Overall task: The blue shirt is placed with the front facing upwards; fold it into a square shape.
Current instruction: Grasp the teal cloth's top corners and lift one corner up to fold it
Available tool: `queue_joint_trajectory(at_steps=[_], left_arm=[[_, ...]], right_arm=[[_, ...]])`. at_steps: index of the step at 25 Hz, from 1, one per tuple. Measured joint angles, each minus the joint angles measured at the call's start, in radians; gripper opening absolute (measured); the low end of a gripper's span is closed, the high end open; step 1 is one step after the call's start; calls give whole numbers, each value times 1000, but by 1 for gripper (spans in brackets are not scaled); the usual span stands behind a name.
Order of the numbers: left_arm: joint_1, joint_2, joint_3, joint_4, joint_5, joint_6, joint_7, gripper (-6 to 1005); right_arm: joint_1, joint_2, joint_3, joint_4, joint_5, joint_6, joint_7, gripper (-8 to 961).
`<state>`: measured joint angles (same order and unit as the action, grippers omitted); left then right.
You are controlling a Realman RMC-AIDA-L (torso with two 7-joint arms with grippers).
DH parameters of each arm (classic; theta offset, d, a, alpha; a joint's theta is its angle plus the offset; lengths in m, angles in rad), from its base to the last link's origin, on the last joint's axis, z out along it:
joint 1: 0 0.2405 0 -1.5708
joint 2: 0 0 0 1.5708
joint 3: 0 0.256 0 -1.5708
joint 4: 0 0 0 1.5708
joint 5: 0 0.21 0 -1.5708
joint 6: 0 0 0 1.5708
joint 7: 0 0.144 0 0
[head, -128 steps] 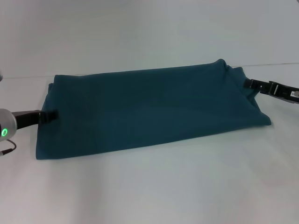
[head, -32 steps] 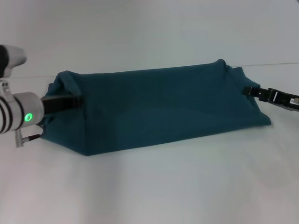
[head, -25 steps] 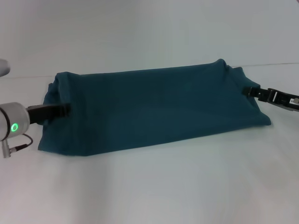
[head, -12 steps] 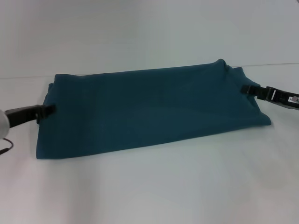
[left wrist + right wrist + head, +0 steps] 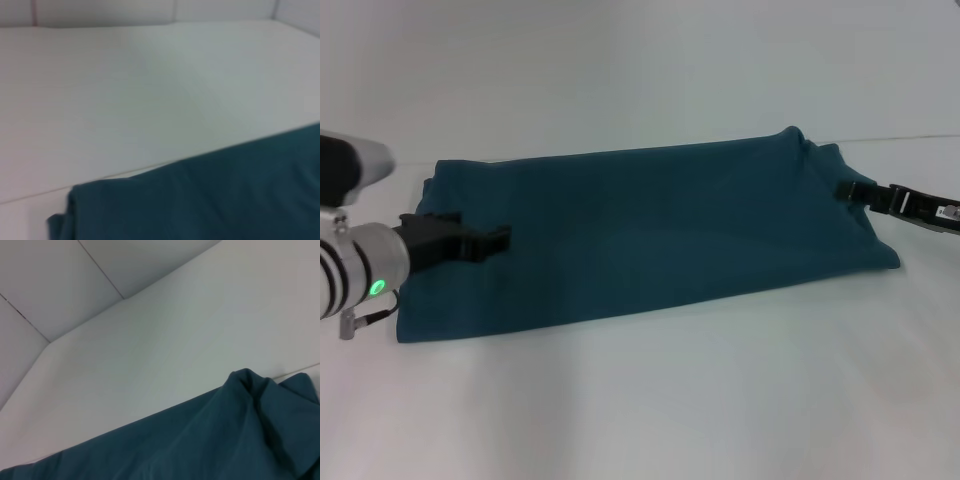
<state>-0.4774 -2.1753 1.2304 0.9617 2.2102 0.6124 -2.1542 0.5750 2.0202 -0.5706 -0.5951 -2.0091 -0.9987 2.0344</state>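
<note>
The blue shirt [image 5: 650, 230] lies on the white table as a long folded band, plain teal side up, with no print showing. My left gripper [image 5: 490, 240] hovers over the shirt's left end, just inside its edge; the cloth under it lies flat. My right gripper [image 5: 850, 190] sits at the shirt's right end, shut on the bunched cloth, which rises to a peak [image 5: 798, 135] beside it. The left wrist view shows the shirt's [image 5: 210, 200] left corner. The right wrist view shows the shirt's [image 5: 215, 440] raised right end.
The white table [image 5: 650, 400] stretches in front of the shirt and behind it. A seam in the table surface [image 5: 900, 137] runs along the shirt's far edge. A white wall [image 5: 60, 280] rises at the back.
My left gripper lifted the shirt's left end, let it drop flat and drew back to the edge. It now reaches in over the left end again. The right gripper has stayed put.
</note>
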Motion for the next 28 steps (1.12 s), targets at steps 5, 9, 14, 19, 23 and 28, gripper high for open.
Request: queue_joint_trajectory(at_steps=[5, 9, 14, 19, 23, 28], left_arm=[[-6, 3, -1, -15, -3, -8, -72, 729], [-15, 14, -129, -8, -2, 127, -144, 731], [-44, 42, -288, -11, 5, 304, -194, 744], [-98, 107, -398, -91, 20, 401, -223, 750], [-129, 129, -481, -159, 66, 395, -225, 796], [-136, 136, -496, -206, 92, 348, -225, 825]], right_arm=[[-4, -1, 0, -1, 0, -2, 6, 807], [-7, -5, 0, -1, 0, -5, 8, 807], [-4, -9, 0, 0, -1, -6, 12, 807], [-1, -11, 0, 0, -1, -11, 13, 807], [1, -11, 0, 0, 0, -22, 13, 807], [0, -11, 0, 0, 0, -29, 13, 807]])
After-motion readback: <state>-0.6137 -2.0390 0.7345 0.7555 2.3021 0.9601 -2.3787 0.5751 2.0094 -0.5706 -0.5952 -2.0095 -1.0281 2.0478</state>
